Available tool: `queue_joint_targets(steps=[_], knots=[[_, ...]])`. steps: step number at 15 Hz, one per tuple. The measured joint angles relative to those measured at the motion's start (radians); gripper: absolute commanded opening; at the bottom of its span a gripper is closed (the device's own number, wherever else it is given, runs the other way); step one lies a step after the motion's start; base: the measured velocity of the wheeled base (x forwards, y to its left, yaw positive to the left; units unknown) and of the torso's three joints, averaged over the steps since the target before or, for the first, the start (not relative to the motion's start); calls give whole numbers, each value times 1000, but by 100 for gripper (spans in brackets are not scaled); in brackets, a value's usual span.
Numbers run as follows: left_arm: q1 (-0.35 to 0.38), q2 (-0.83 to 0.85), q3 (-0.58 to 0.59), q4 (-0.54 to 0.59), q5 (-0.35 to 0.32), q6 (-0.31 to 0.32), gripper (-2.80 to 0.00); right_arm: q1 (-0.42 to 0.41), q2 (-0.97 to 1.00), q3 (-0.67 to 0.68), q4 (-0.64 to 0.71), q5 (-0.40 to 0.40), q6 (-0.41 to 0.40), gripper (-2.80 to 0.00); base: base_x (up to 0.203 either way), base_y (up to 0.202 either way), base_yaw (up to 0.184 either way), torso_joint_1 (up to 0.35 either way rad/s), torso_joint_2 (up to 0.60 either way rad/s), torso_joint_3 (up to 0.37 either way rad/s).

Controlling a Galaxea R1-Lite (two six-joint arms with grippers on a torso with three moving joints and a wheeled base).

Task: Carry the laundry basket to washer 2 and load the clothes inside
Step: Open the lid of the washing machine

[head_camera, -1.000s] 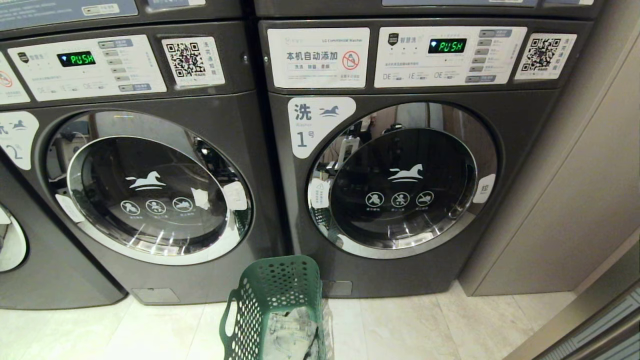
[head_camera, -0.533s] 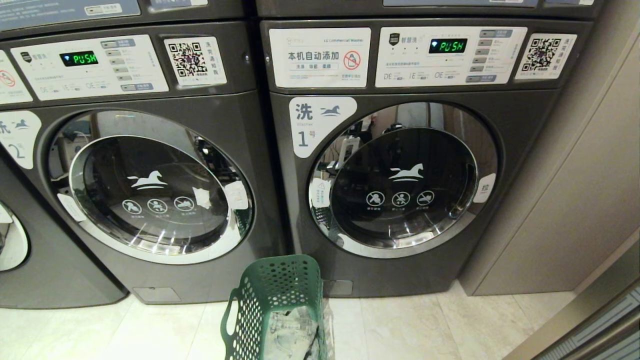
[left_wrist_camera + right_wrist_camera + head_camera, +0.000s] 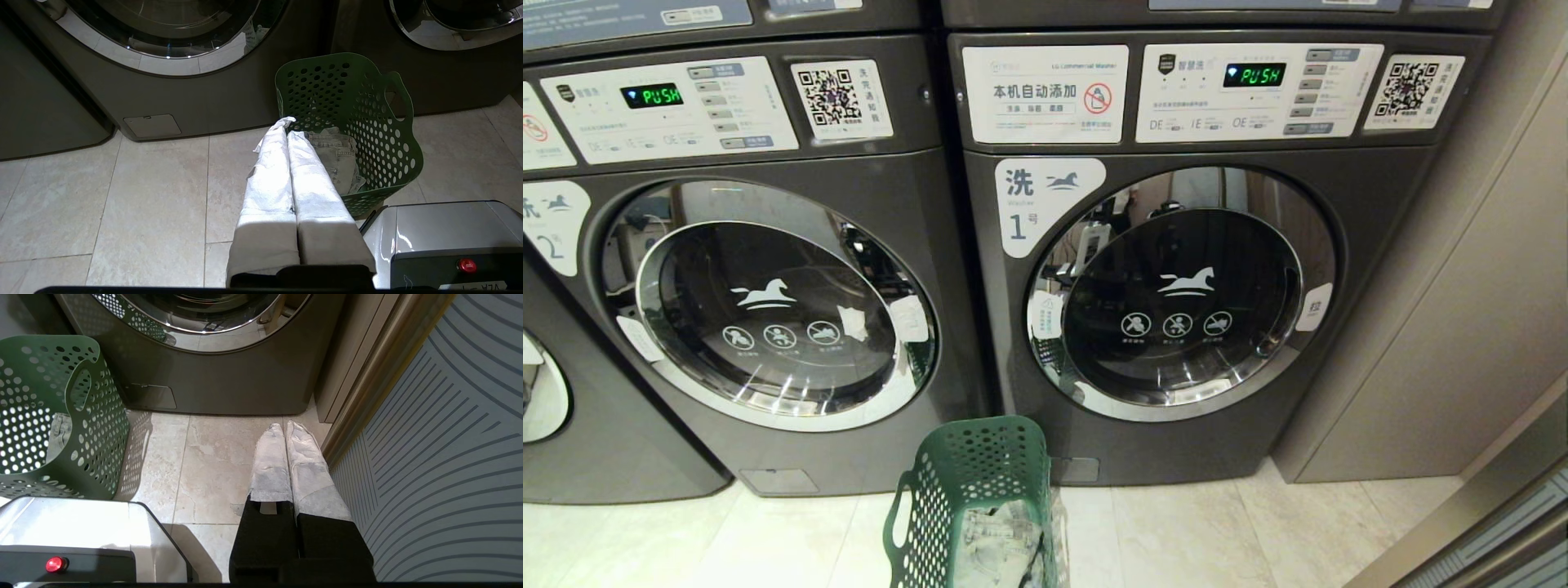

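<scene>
I stand facing two dark grey front-load machines, washer 2 [image 3: 760, 302] on my left and the washer labelled 1 [image 3: 1176, 286] on my right, both with their round chrome-rimmed doors shut and their panels reading PUSH. The laundry basket [image 3: 972, 498] sits on the pale tiled floor [image 3: 1217, 531] just in front of the seam between the two machines, not held by either of my arms. Inside it lie the clothes [image 3: 339, 157], faded grey-blue denim bunched against the basket's near side. My left gripper [image 3: 287, 124] hangs low over the tiles beside the basket, its white-wrapped fingers pressed together and holding nothing. My right gripper [image 3: 282, 428] is likewise closed and empty, poised above the floor on the basket's other side, close to a striped wall panel [image 3: 449, 437] on my right.
</scene>
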Motion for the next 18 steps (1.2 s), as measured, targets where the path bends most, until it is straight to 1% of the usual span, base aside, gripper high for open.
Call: queue_joint_targets(steps=[2, 12, 18], knots=[[0, 0, 0, 0, 0, 1, -280, 0, 0, 0, 0, -3, 10, -280, 0, 0, 0, 0, 0, 0], [0, 0, 0, 0, -2, 1, -280, 0, 0, 0, 0, -1, 1, -280, 0, 0, 0, 0, 0, 0], [0, 0, -1, 1, -1, 0, -280, 0, 0, 0, 0, 0, 0, -280, 0, 0, 0, 2, 4, -174]])
